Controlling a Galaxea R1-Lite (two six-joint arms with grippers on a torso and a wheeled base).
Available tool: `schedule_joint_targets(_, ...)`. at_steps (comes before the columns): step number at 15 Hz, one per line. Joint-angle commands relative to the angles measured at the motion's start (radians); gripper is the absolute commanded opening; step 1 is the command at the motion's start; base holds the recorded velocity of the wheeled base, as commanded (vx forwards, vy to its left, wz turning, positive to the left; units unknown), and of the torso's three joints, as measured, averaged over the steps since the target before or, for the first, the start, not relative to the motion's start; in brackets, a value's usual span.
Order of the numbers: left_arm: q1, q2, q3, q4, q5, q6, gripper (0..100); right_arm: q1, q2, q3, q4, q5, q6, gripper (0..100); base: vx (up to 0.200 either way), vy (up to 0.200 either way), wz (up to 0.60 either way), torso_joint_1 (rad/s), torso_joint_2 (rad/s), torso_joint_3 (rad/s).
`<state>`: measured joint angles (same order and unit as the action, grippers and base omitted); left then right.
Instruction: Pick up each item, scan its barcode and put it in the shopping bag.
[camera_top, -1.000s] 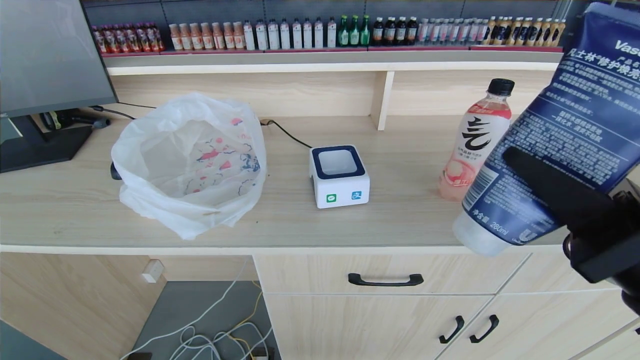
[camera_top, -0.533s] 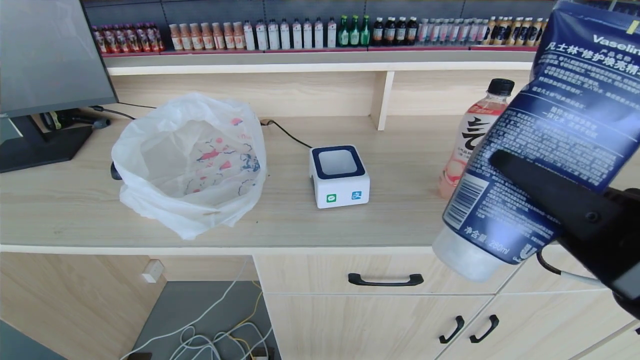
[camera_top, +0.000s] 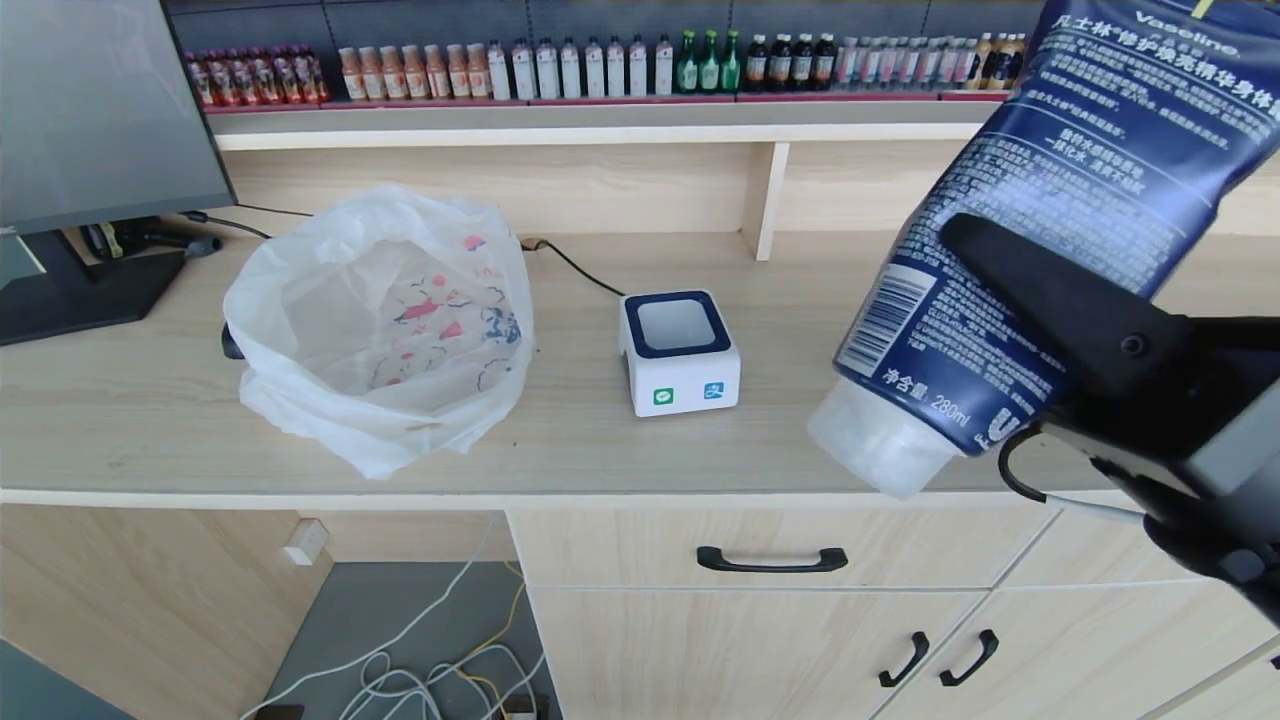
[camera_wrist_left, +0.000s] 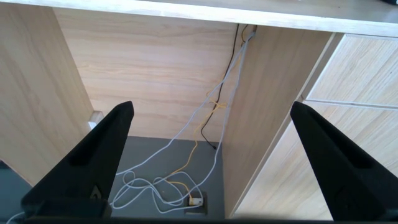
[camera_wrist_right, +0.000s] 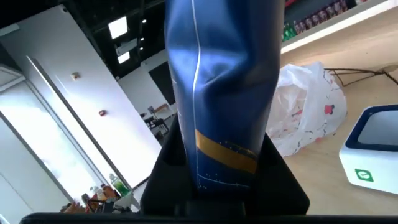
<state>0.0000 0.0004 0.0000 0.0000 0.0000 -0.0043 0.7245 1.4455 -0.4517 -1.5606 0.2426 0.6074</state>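
Note:
My right gripper (camera_top: 1040, 300) is shut on a dark blue lotion tube (camera_top: 1040, 210), held tilted in the air at the right of the counter, white cap down and barcode (camera_top: 880, 320) facing me. From the right wrist view the blue tube (camera_wrist_right: 221, 81) stands squeezed between the black fingers (camera_wrist_right: 169, 158). A white scanner box (camera_top: 679, 352) with a dark-rimmed window sits mid-counter, left of the tube. The white shopping bag (camera_top: 385, 320) lies open at the counter's left. My left gripper (camera_wrist_left: 211, 155) hangs open below the counter, nothing between its fingers.
A monitor (camera_top: 100, 110) on a black stand sits at the far left. A shelf of bottles (camera_top: 600, 65) runs along the back. Drawers with black handles (camera_top: 770, 560) are under the counter (camera_top: 600, 440), and cables (camera_wrist_left: 180, 180) lie on the floor.
My right gripper has carried the blue tube left and upward, toward the scanner. The tube now covers the pink drink bottle that stood on the counter's right.

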Motion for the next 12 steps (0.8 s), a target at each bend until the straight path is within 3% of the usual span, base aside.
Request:
schedule_joint_targets(1, 0.000, 0.000, 0.000, 0.000, 0.000, 0.000, 100, 0.056, -0.014, 0.010, -0.010, 0.004, 0.069, 0, 0.000, 0.000, 0.00, 0.000, 0.00, 0.000)
schedule_joint_targets(3, 0.000, 0.000, 0.000, -0.002, 0.000, 0.000, 100, 0.061, -0.047, 0.013, -0.010, 0.055, 0.109, 0, 0.000, 0.000, 0.00, 0.000, 0.00, 0.000)
schedule_joint_targets(12, -0.002, 0.000, 0.000, 0.000, 0.000, 0.000, 100, 0.119, -0.065, 0.008, -0.010, 0.057, 0.209, 0, 0.000, 0.000, 0.00, 0.000, 0.00, 0.000)
